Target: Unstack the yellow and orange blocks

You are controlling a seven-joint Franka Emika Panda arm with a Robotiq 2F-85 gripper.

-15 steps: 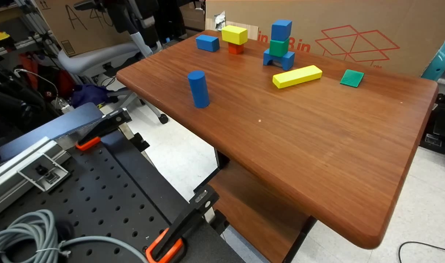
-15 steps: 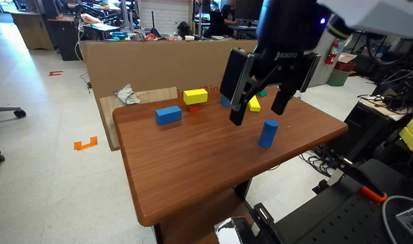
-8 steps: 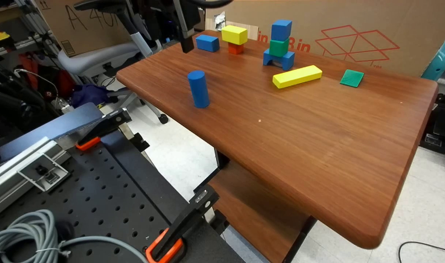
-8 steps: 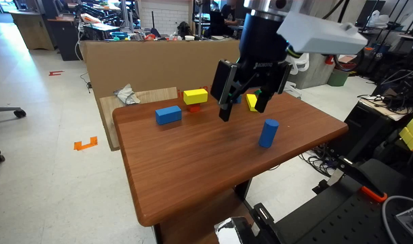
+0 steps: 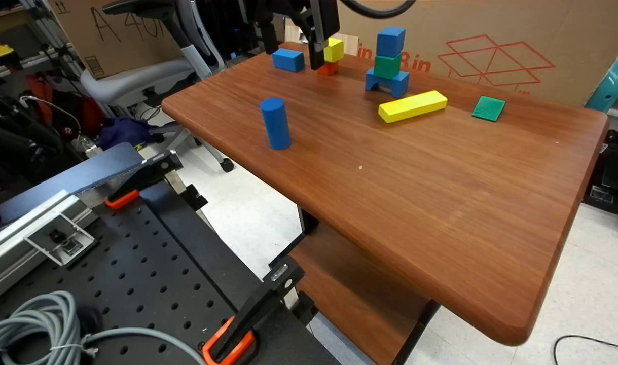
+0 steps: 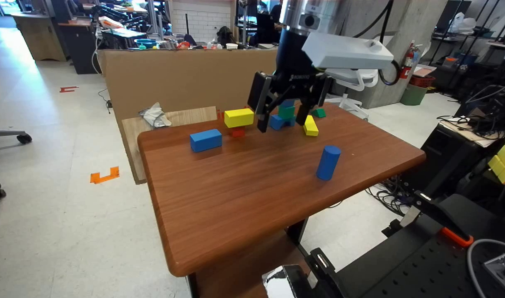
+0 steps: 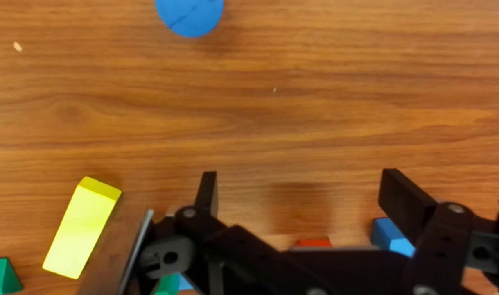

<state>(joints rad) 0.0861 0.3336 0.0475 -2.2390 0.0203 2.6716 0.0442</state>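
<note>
A yellow block (image 5: 334, 49) lies across the top of a smaller orange-red block (image 5: 329, 68) near the table's far edge. The stack also shows in an exterior view, yellow block (image 6: 239, 118) over orange-red block (image 6: 237, 131). My gripper (image 6: 282, 121) is open and empty, above the table and apart from the stack. In an exterior view the gripper (image 5: 294, 52) covers part of the yellow block. In the wrist view the gripper (image 7: 300, 180) has its jaws wide apart; an edge of the orange-red block (image 7: 313, 243) shows, and the top yellow block is hidden behind the gripper body.
A blue block (image 6: 206, 140) lies beside the stack. A blue-green-blue tower (image 5: 388, 65) stands on the stack's other side. A long yellow block (image 5: 412, 106), a green piece (image 5: 489, 108) and an upright blue cylinder (image 5: 276, 124) are on the table. Cardboard (image 6: 186, 78) stands behind it.
My gripper has come into an exterior view from the top and moved right towards the stack. In an exterior view it has moved left and farther back. It stays open; the blocks have not moved.
</note>
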